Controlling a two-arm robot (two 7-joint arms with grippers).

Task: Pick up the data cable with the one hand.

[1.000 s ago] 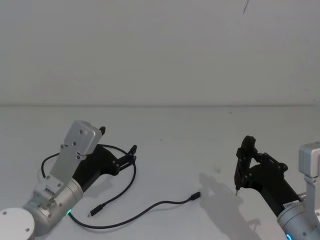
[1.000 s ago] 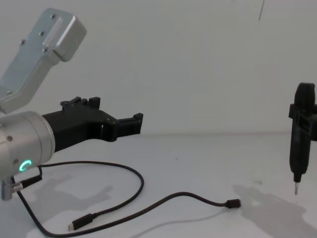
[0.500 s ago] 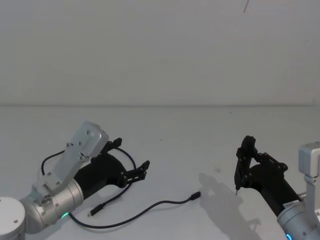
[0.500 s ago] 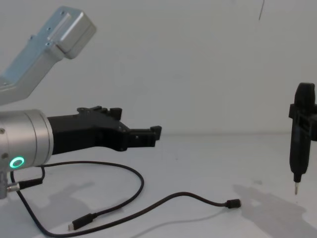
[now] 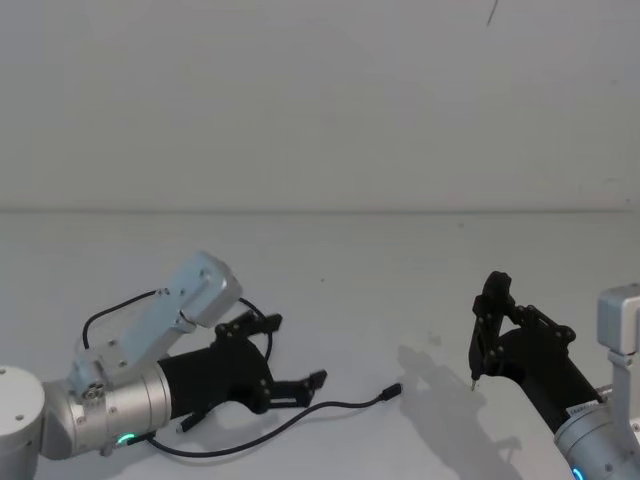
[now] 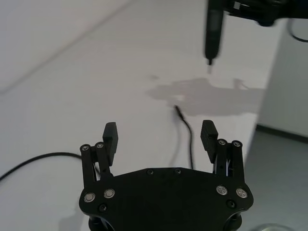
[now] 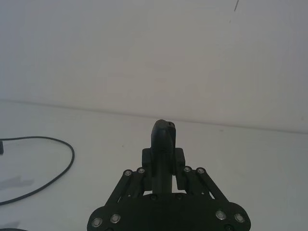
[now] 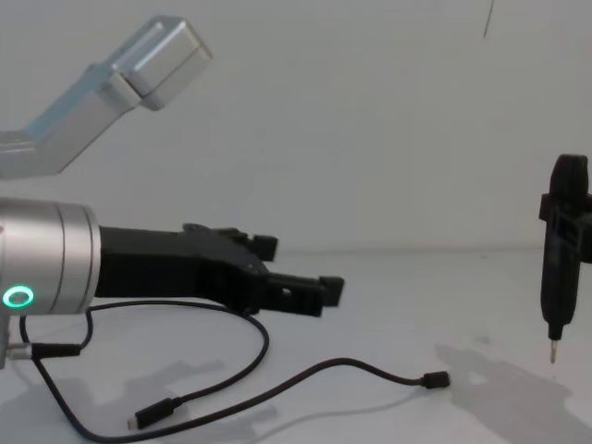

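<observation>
The data cable (image 5: 340, 405) lies in loose curves on the white table (image 5: 380, 260), one plug (image 5: 397, 389) at mid-table and the other plug (image 8: 148, 415) near the front. My left gripper (image 5: 297, 350), the one hand with the green ring, is open and hovers low over the cable's middle stretch. In the left wrist view the cable (image 6: 188, 137) runs between the spread fingers (image 6: 110, 137), apart from them. The chest view shows this gripper (image 8: 301, 268) above the cable (image 8: 351, 365). My right gripper (image 5: 497, 330) stays at the right, shut on a black pen-like tool (image 5: 478, 352).
The pen-like tool (image 8: 561, 250) hangs tip down a little above the table, right of the cable's plug (image 8: 435, 379). A short lead with a metal plug (image 8: 46, 350) sits by my left wrist. A white wall (image 5: 320, 100) rises behind the table.
My left gripper has swung forward, to the right and lower, from above the cable's loop to over its middle stretch. It stays open. The right arm and the cable have not moved.
</observation>
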